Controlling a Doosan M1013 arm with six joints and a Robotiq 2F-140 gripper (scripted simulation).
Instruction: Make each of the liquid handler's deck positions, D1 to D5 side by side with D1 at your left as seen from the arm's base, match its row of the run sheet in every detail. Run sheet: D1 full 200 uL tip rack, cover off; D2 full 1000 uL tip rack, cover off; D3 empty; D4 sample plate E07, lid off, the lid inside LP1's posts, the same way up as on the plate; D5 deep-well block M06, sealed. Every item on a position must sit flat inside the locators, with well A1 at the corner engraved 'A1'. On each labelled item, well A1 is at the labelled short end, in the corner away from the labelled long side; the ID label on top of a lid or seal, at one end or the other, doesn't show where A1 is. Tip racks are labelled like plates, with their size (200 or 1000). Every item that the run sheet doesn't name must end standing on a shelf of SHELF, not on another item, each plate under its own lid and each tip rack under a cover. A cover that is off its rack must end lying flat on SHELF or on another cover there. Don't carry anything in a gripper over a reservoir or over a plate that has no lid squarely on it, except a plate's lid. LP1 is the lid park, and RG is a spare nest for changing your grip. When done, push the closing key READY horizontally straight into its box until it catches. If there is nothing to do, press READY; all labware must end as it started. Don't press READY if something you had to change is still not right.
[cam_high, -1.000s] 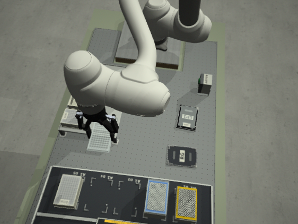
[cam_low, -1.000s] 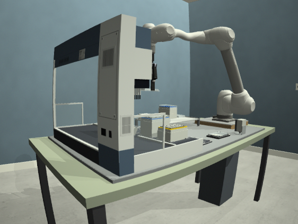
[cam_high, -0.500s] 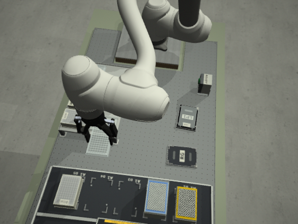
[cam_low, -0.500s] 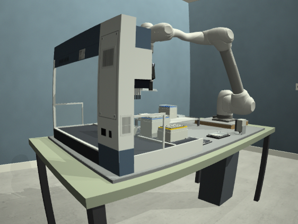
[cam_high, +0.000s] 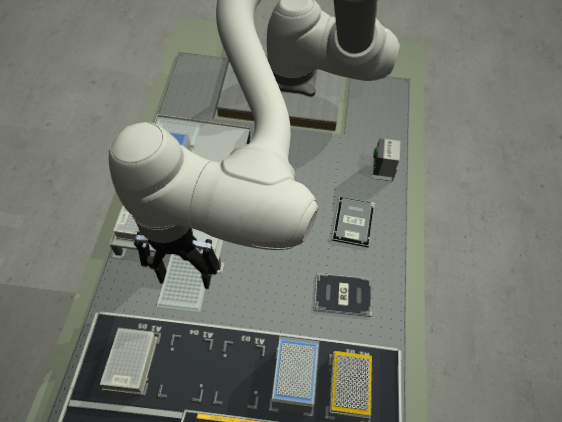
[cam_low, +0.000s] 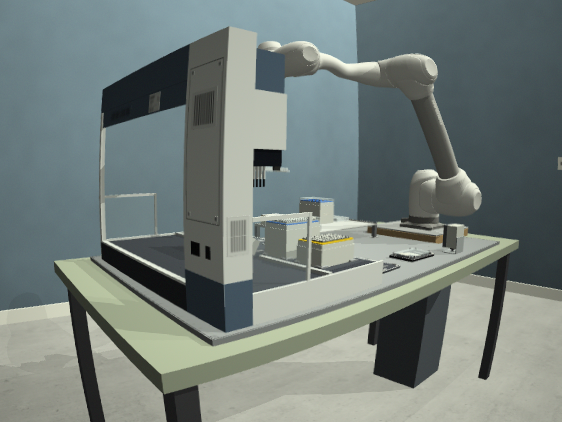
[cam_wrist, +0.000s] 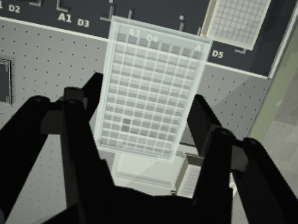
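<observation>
My gripper is shut on a clear well plate, holding it by its long sides above the perforated table, just short of the deck. In the wrist view the plate hangs between the black fingers, and its far end overlaps the D4 marking. D4 and D3 are bare. A white deep-well block sits on D5. A blue-rimmed tip rack stands on D2 and a yellow-rimmed one on D1, both uncovered. I cannot read the plate's label. In the side view the handler's column hides the gripper.
The shelf with labware stands at the table's left edge behind the gripper. LP1 and the RG nest lie to the right. The READY box is at the far right. The handler's gantry spans the deck.
</observation>
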